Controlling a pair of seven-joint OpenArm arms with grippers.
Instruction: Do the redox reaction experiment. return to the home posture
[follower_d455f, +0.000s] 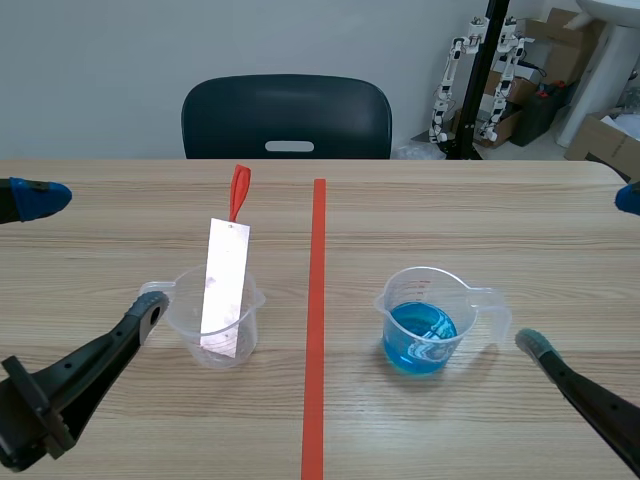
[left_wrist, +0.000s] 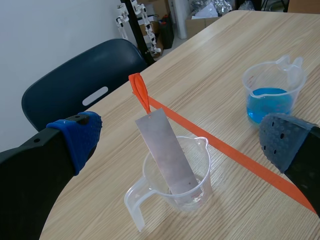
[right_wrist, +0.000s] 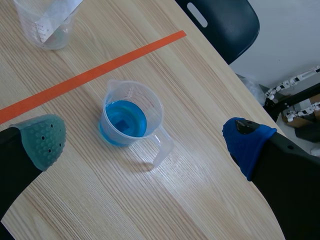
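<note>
Clear plastic beaker (left_wrist: 200, 172) sits left of the orange-red tape line (follower_d455f: 316, 330), handle toward the left arm. A grey metal strip (left_wrist: 165, 150) stands in it, tilted, its lower end at the beaker's bottom. An orange-red tab (left_wrist: 139, 90) sticks up from the strip's top end. Can't tell whether there's clear liquid in that beaker. The faint marks on the strip aren't readable.

Second beaker (right_wrist: 156, 107) is right of the tape line, upright, with blue liquid (right_wrist: 125, 122) filling roughly the lower half. Its handle points toward the right arm. There are printed graduations on the wall, too small to read. No brand or label is legible on either beaker.

Left gripper (follower_d455f: 95, 250): fingers spread wide, holding nothing. The strip beaker sits ahead of the gap, clear of both pads in the wrist view.

Right gripper (follower_d455f: 580, 270): also spread wide and empty. The blue beaker is ahead of it between the two pads, touching neither.

Both beakers stand on the wooden table (follower_d455f: 480, 200), well apart, with the tape line between them. A dark chair (follower_d455f: 287, 115) is at the far edge, with cardboard boxes (follower_d455f: 605, 135) on the floor behind.
</note>
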